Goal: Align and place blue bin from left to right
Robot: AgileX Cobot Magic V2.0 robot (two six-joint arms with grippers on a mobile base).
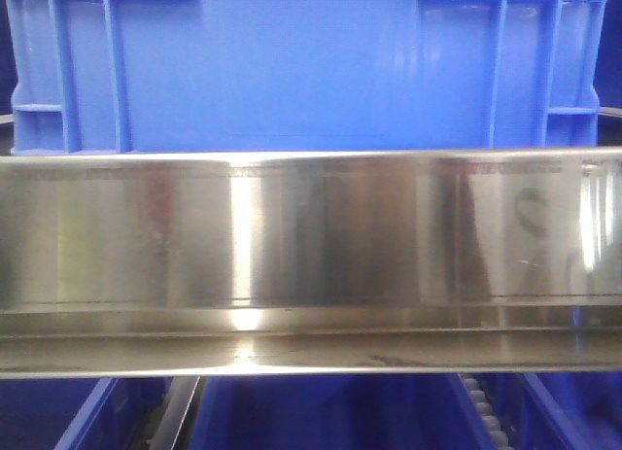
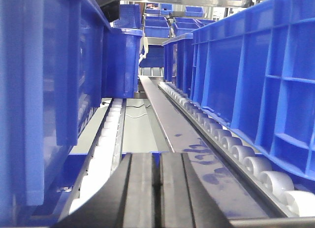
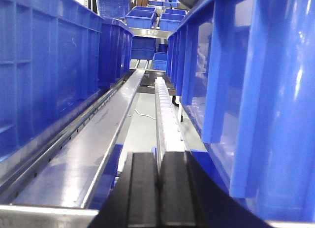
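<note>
The blue bin [image 1: 301,66] fills the top of the front view, with a smooth centre panel and ribbed corners, standing behind a steel rail. Its ribbed side wall [image 2: 256,75] runs along the right of the left wrist view, on a roller track. What looks like its other side [image 3: 44,70] lines the left of the right wrist view. My left gripper [image 2: 157,161] is shut with nothing in it, low in the lane beside the bin and apart from it. My right gripper [image 3: 158,159] is also shut and holds nothing, in the lane on the opposite side.
A polished steel rail [image 1: 311,236] crosses the front view, with more blue crates [image 1: 321,411] below it. A darker crate [image 2: 44,90] walls the left lane; a glossy crate [image 3: 256,90] walls the right lane. Roller tracks [image 2: 231,149] [image 3: 165,110] and a flat rail [image 3: 83,139] run ahead. Stacked tubs [image 3: 147,16] stand far back.
</note>
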